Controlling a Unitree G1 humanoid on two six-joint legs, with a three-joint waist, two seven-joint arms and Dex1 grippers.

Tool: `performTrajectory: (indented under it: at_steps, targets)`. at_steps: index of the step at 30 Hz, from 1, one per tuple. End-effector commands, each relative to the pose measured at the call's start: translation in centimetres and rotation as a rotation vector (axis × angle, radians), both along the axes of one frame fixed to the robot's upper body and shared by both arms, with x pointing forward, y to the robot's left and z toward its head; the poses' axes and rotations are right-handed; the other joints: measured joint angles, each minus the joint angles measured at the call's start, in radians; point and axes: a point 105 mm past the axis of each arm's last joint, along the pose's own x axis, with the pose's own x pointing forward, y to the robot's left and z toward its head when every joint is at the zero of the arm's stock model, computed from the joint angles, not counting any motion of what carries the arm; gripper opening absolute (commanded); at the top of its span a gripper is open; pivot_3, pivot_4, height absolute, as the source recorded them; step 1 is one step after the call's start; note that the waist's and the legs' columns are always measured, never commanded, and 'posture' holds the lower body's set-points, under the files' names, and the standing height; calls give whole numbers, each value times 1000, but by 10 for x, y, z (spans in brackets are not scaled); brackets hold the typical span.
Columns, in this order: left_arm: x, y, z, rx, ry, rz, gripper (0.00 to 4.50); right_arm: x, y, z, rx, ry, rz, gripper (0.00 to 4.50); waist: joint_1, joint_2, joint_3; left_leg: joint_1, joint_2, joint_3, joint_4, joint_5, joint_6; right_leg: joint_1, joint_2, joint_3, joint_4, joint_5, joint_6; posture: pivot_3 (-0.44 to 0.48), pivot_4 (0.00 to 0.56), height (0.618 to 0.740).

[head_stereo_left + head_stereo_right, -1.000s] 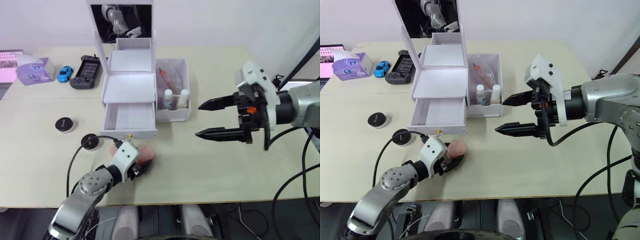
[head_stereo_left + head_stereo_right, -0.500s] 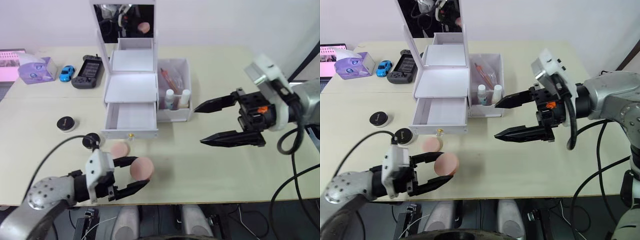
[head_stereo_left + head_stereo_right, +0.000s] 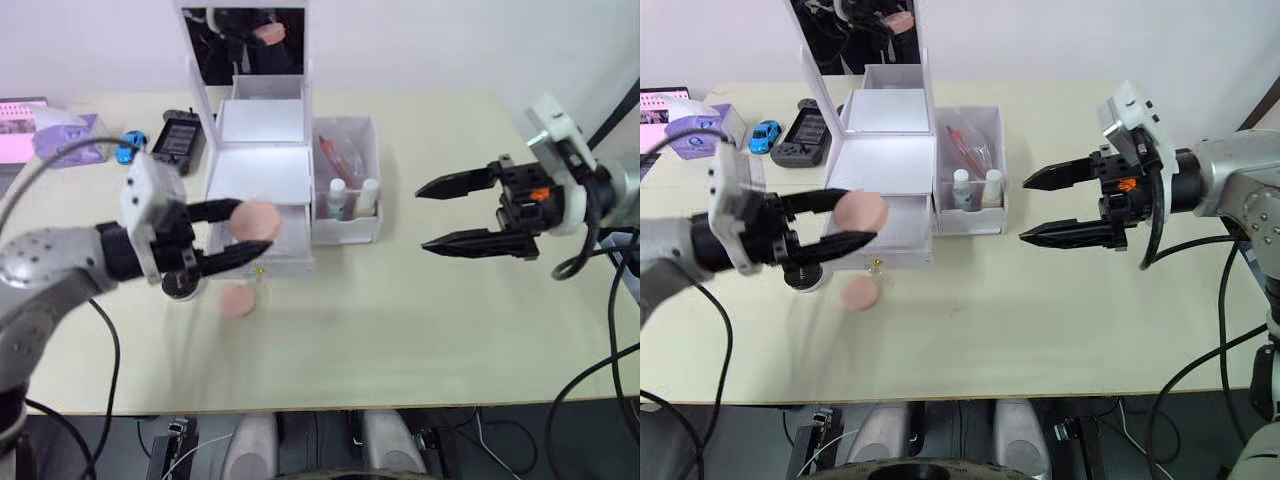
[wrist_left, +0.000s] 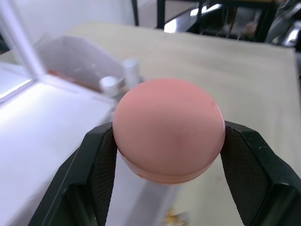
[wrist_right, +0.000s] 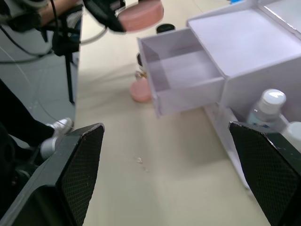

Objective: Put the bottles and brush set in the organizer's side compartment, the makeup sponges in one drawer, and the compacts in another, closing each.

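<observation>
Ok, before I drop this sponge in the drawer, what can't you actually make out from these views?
- Open drawer: in the eye views the left tool and its pink sponge cover part of the inside.
- Compacts: one is mostly hidden behind the left tool; the other I cannot find.
- Brush set: too small to count the brushes.
- Bottles: labels too small to read.
- Second sponge: blurred.

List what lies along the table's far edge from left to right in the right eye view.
Purple tissue box → blue toy car → black handheld game console → organizer → side compartment with the bottles.
</observation>
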Motion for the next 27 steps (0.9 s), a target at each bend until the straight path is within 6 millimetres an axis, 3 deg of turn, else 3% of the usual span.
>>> performTrajectory:
  at_steps: [1, 4, 8, 18, 24, 27]
  targets:
    - [12, 9, 1, 82, -3, 26, 2666, 5, -13, 7, -21, -56, -26, 4500, 0, 0, 0, 0, 0, 0, 0, 0, 0, 0, 0, 0, -1, 0, 0, 0, 150, 740]
    - [16, 12, -9, 143, 30, 22, 2666, 9, -20, 5, -26, -61, -31, 4500, -1, 0, 0, 0, 0, 1, 0, 0, 0, 0, -1, 1, -1, 0, 0, 0, 150, 740]
    - [26, 13, -31, 202, 82, 58, 2666, -5, 11, 6, -40, -83, 1, 4500, -3, 1, 1, 0, 0, 1, -2, 0, 0, -1, -1, 1, 0, 0, 0, 0, 150, 740]
    - [40, 16, -48, 257, 96, 107, 2666, -7, 12, 10, -35, -97, -50, 4500, 0, 0, 1, -1, 0, 1, 1, 0, 0, 0, -1, 1, 0, 0, 0, 0, 150, 740]
    - [43, 17, -47, 248, 92, 119, 2666, -10, 12, 11, -33, -109, -63, 4500, -1, 0, 1, 0, 0, 0, 0, 0, 0, 0, -1, 0, 1, 0, 0, 0, 150, 740]
    - [45, 16, -43, 229, 87, 123, 4158, -11, 11, 11, -32, -114, -70, 4500, 0, 0, 0, 0, 0, 0, 0, 0, 0, 0, -1, 0, 1, 0, 0, 0, 150, 740]
